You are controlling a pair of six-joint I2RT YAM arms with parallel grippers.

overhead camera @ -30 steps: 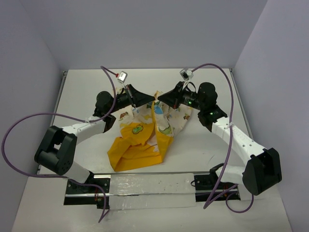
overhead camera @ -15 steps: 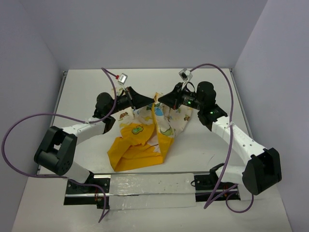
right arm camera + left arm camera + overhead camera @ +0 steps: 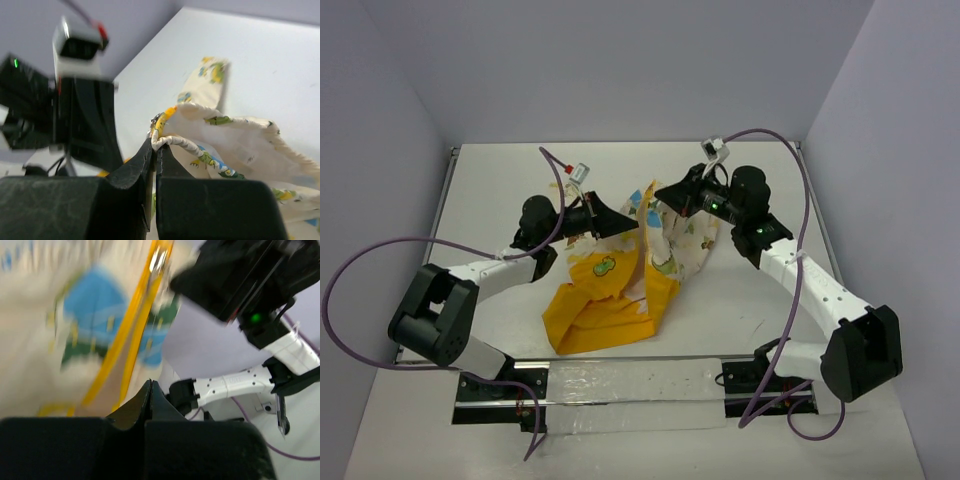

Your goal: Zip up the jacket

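**A:** Where is the jacket (image 3: 620,290)?

**B:** In the middle of the desk (image 3: 500,190), between the two arms. Its yellow-orange lower part lies crumpled on the desk, toward the arm bases, with the green patch (image 3: 605,267) facing up. The cream printed part is lifted at the far end and rises to a peak.

**A:** What holds the peak up?

**B:** The right jaws. In the right wrist view they are pressed tight on a rolled cream edge. A small metal piece (image 3: 154,122) and a bit of yellow trim sit just above their tips.

**A:** And the left jaws?

**B:** The left arm (image 3: 500,265) reaches in from the left, and its tip is against the cloth a little nearer the bases than the right jaws. In the left wrist view the tips meet with no gap. The cream cloth with its blue and green print is right behind them, and the yellow zip tape (image 3: 132,335) runs diagonally across it. That view is blurred, so I cannot tell whether any fabric is caught between them.

**A:** How close are the two sets of jaws?

**B:** Near each other but apart. The left wrist view shows the right arm (image 3: 810,285) just past the cloth, its black head carrying a green light.

**A:** How far is the zip closed?

**B:** I cannot tell from these views.
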